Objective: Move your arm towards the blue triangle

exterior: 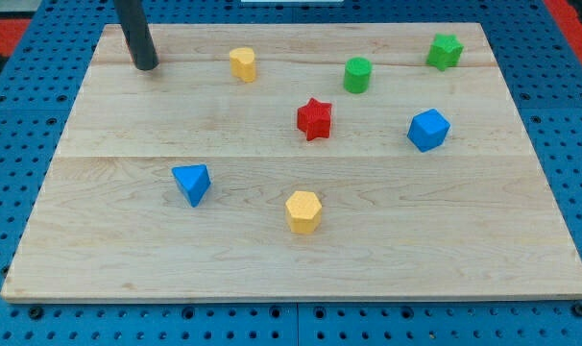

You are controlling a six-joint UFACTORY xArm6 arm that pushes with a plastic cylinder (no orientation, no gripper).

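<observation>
The blue triangle is a small solid block of bright blue, shaped like a wedge with three corners. It rests flat on the wooden board, with one corner pointing toward the view's bottom and a broad face turned up. It lies in the board's lower left part, well in from the left and bottom edges. It stands alone, with bare wood all around it, and nothing touches it.

Wooden board on blue pegboard carries 7 coloured blocks.
</observation>
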